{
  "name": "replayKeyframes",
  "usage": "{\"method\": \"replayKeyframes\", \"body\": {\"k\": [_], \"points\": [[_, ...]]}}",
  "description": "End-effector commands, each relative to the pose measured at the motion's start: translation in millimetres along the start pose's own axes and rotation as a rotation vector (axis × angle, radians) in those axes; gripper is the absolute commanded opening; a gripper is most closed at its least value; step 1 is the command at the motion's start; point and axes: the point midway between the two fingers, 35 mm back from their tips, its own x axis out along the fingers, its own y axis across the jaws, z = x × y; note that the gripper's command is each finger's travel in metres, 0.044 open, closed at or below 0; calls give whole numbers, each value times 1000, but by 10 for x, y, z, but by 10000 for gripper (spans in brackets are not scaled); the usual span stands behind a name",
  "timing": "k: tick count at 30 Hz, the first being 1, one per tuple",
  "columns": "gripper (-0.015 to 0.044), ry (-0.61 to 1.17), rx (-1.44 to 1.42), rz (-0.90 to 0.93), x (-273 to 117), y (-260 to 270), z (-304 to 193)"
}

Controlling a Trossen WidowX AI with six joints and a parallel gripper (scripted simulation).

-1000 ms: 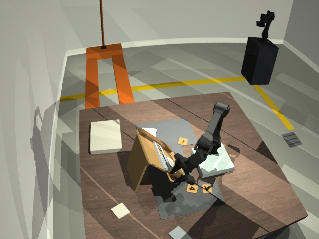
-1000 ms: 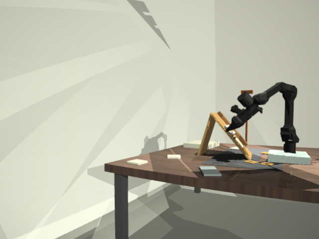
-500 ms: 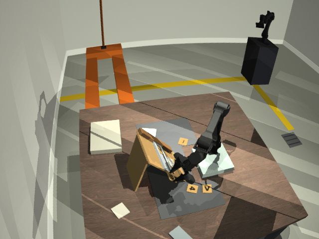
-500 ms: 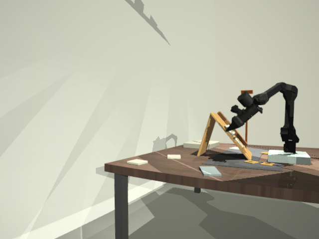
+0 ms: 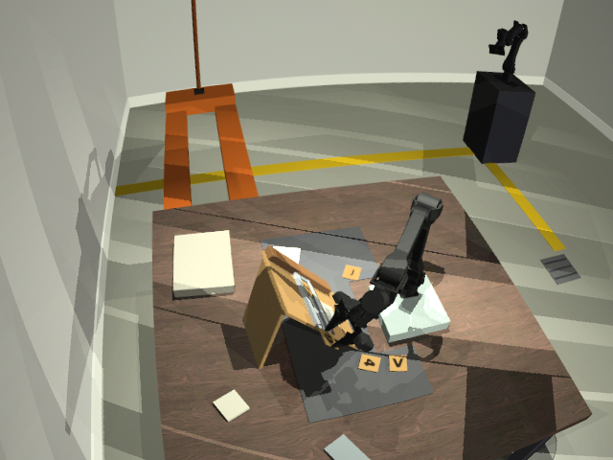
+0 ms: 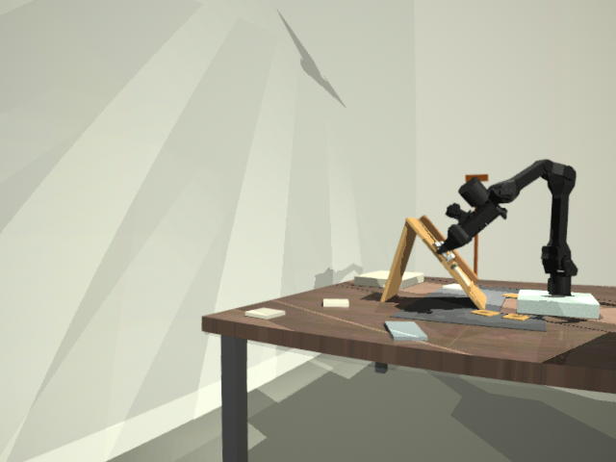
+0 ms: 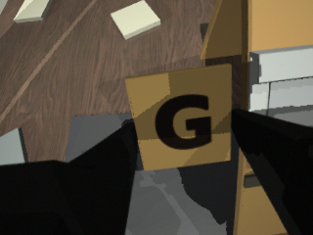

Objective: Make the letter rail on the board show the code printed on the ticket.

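My gripper is shut on the orange G tile, held by two opposite edges. The G looks upright in the wrist view. The tile is up off the mat, just left of the end of the pale rail on the sloping wooden board; a gap shows between them there. The J tile lies beyond the arm. The 4 tile and V tile lie flat on the near side. The rail's contents and the ticket's code are not readable.
Dark grey mat lies under the near tiles. A cream box stands behind the board. A small cream slab and a blue-grey slab lie near the counter's side. The arm stands on a pale green block.
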Motion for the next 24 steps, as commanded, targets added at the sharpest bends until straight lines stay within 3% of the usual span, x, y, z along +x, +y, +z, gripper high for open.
{"method": "replayKeyframes", "body": {"k": [1,24], "points": [[0,-3,-2,5,-14,-24,5],[0,-3,-2,4,-10,-140,3]]}}
